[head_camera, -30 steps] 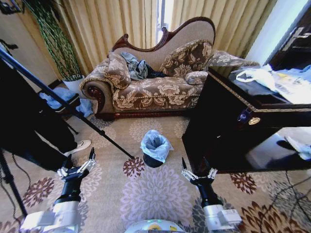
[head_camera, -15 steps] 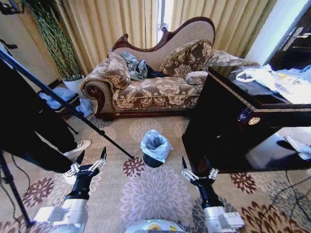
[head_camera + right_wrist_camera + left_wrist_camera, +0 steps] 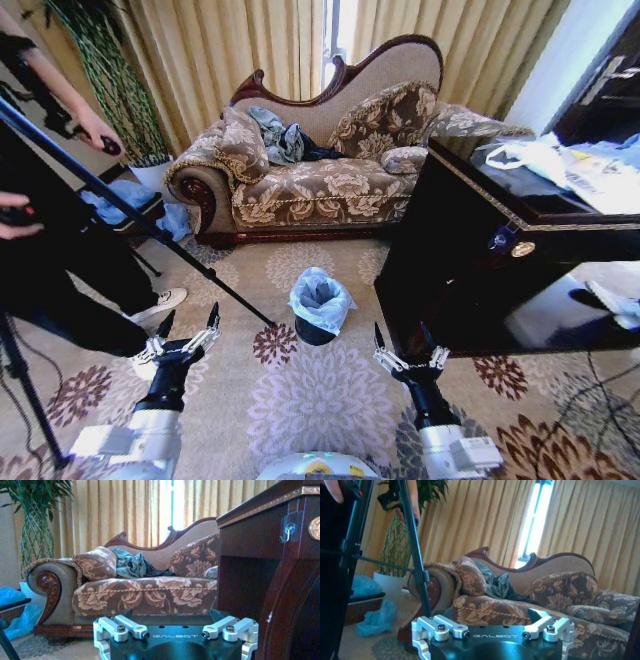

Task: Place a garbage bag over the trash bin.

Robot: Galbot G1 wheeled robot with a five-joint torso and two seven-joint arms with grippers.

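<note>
With the garbage bag (image 3: 320,297) already draped over the trash bin (image 3: 314,331) before the sofa (image 3: 318,168), both grippers, left (image 3: 187,329) and right (image 3: 410,352), hover spread open and empty, well back from the bin.

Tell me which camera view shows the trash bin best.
The head view. There the trash bin stands on the carpet before the sofa, the garbage bag already draped over its rim. The wrist views face the sofa and curtains instead, giving nothing of the bin.
</note>
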